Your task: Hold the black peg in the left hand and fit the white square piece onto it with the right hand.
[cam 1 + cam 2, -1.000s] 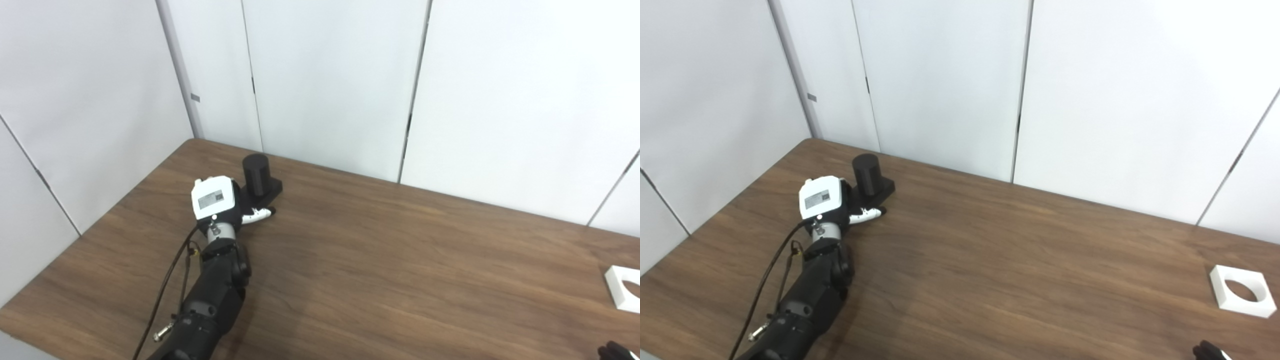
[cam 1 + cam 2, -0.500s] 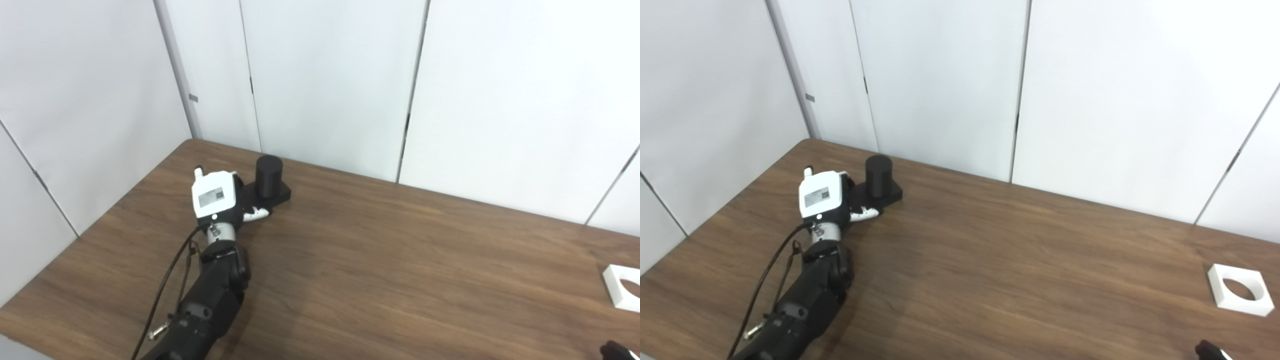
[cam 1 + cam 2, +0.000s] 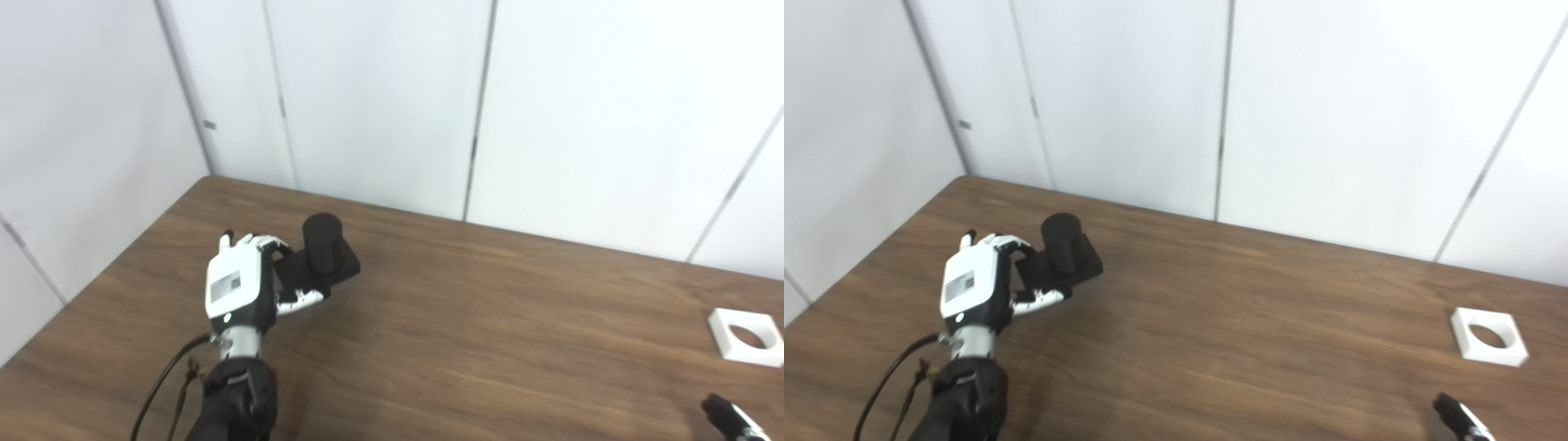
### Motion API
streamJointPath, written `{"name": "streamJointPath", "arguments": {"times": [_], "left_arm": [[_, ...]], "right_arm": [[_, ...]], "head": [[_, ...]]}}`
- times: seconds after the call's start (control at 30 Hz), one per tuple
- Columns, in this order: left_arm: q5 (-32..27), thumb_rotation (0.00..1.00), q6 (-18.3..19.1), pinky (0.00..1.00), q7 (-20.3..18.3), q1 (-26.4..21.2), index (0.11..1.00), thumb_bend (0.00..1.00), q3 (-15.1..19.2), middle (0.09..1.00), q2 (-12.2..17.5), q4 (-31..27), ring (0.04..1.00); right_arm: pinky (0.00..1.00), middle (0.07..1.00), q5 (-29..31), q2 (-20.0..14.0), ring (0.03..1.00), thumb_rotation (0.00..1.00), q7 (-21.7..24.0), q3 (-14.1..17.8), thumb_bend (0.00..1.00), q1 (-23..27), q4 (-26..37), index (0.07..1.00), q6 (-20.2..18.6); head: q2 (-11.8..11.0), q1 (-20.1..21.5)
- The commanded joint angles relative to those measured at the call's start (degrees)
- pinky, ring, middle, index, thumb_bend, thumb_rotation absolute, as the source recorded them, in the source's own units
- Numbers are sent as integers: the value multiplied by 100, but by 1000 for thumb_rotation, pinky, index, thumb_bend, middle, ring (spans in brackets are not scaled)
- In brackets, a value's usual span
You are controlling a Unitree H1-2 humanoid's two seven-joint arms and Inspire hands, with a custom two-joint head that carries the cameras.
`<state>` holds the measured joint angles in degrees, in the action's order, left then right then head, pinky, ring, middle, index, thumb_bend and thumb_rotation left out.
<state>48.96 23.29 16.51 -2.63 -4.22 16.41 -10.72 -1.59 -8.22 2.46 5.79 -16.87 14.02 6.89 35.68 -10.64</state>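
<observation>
Gripping black peg (image 3: 321, 252), left hand (image 3: 242, 288), label unreadable

Bright, even overhead light is filling the room, washing the white wall panels (image 3: 380, 92) almost featureless. A soft sheen is showing on the wooden table (image 3: 490, 343). Shadows are lying faint and diffuse. Everything is looking slightly soft, with mild blur toward the edges.

The table (image 3: 490, 343) is dark wood grain with a soft sheen. The black peg (image 3: 323, 251) looks matt plastic, the white square piece (image 3: 746, 337) matt too. The left hand (image 3: 242, 288) has a smooth white plastic shell.
</observation>
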Motion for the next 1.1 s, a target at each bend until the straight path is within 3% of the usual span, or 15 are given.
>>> {"name": "streamJointPath", "arguments": {"times": [0.0,0.17,0.37,0.6,0.77,1.07], "left_arm": [[-29,65,-369,1000,20,77,490,508,-62,785,-11,-486,881],[135,65,-685,999,-124,501,490,508,-333,787,-250,-1005,870],[571,61,-1102,988,-77,938,488,510,-847,775,-544,-1083,857],[426,51,-2534,977,187,1181,488,509,-1596,769,-447,-352,850],[303,49,-3170,918,94,1223,487,512,-1757,768,-392,-25,826],[340,47,-3670,876,-164,1213,487,515,-1853,765,-255,275,817]], "right_arm": [[1000,872,15,112,911,1000,-68,-31,628,32,212,845,7],[1000,878,-144,200,915,1000,-116,-139,539,20,480,858,-189],[995,873,-375,234,915,1000,-213,-279,474,6,649,868,-409],[1000,867,-376,310,926,1000,-318,-396,474,11,597,874,-406],[1000,859,-527,342,922,1000,-422,-465,517,-11,623,871,-440],[1000,852,-623,375,904,1000,-586,-621,557,-22,724,868,-548]], "head": [[32,32],[229,381],[260,690],[393,1141],[493,1333],[694,1623]]}}
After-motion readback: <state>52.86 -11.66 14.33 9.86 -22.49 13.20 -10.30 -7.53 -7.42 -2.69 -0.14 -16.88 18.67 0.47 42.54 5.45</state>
